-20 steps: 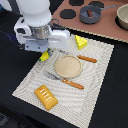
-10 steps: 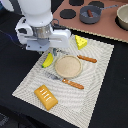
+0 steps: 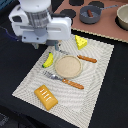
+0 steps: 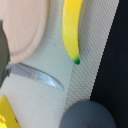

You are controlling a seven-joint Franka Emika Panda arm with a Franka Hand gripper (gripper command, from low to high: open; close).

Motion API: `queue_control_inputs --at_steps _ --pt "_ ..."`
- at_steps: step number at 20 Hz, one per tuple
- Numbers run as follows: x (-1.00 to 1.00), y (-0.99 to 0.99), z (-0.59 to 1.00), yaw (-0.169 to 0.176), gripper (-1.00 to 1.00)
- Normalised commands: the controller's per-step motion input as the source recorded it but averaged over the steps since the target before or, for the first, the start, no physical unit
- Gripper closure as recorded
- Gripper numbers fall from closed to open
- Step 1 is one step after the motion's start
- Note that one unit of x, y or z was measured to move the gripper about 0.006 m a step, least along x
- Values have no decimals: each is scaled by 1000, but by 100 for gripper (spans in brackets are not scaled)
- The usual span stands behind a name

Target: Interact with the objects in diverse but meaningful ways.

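The arm [image 3: 35, 20] fills the upper left of the exterior view, a white, bulky wrist housing with a grey ribbed collar at its top. It hangs low over the surface, pointing downward. The gripper shows beneath the housing, its jaws spread wide. In the wrist view only dark, blurred edges of it show.

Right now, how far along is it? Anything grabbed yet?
Done: nothing visibly; the plate is bare, and the cheese, bread slab and banana lie loose on the placemat. In hand: nothing seen held; the arm hangs over the banana, its fingers spread wide. Left: every object, plus the sausage sitting in the grey pot.
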Motion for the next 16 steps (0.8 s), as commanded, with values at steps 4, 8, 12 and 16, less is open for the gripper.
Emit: queue_control_inputs --at_steps 4,8,12,16 --pt "387 -894 336 0 -100" --pt "385 -806 -66 62 -100" --pt "126 -604 -56 200 -100" --pt "136 -591 -6 204 -100"
